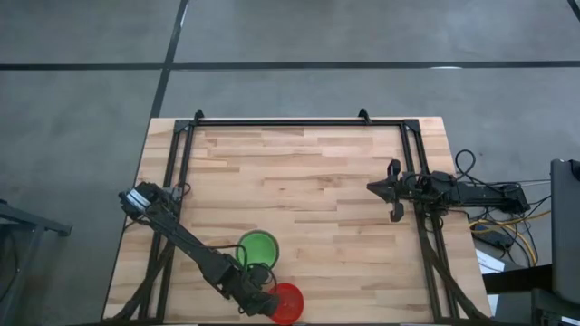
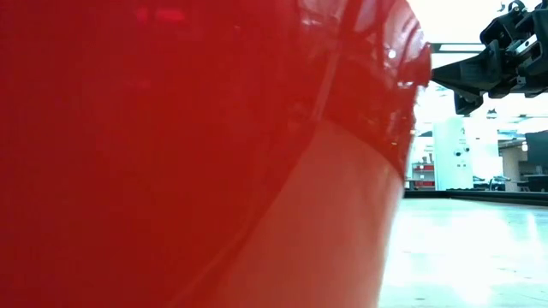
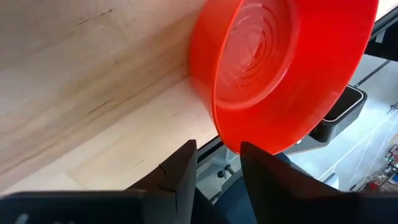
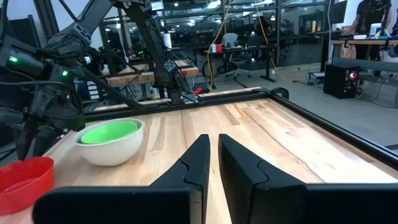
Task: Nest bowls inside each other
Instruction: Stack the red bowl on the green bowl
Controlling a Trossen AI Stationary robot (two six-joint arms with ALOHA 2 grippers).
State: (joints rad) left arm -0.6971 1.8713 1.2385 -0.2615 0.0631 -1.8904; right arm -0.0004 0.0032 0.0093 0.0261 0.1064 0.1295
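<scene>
The left pincer (image 1: 268, 301) is low at the near edge of the table (image 1: 299, 172), fingers spread a little with nothing between them, just beside the red bowl (image 1: 287, 302). That bowl sits at the table's near edge; close behind it stands the white bowl (image 4: 111, 144) with a green bowl (image 1: 259, 247) nested inside. The right pincer (image 1: 391, 190) waits over the table's right side, fingers almost together, holding nothing.

Robotics lab: workbenches (image 4: 143, 71), office chairs (image 4: 231, 42), hanging cables (image 4: 219, 25), glass partitions (image 4: 298, 31).
</scene>
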